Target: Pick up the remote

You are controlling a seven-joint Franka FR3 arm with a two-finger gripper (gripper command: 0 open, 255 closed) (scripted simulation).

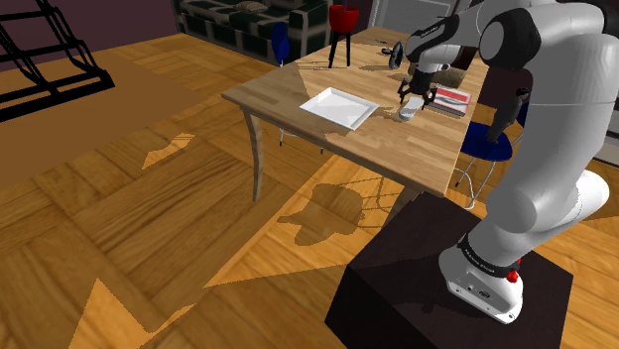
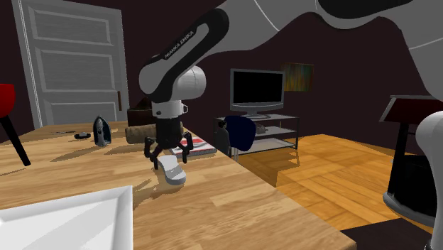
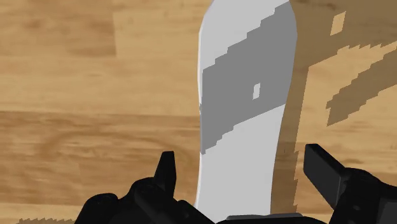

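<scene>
The remote (image 3: 245, 95) is a plain white, long slab lying flat on the wooden table (image 1: 298, 84). In the shoulder view the remote (image 1: 408, 113) sits just right of a white tray. My black gripper (image 1: 414, 97) hangs directly over it, pointing down. The second exterior view has the gripper (image 2: 168, 155) low over the remote (image 2: 172, 172), its fingers spread. In the wrist view the gripper (image 3: 245, 172) is open, and the two fingertips (image 3: 167, 170) stand on either side of the remote's near end with a gap on each side.
A white square tray (image 1: 339, 106) lies beside the remote. A red and white book (image 2: 199, 145), a brown box (image 2: 138, 133) and a dark iron (image 2: 101, 131) stand behind it. A blue chair (image 1: 491, 139) sits by the table's edge.
</scene>
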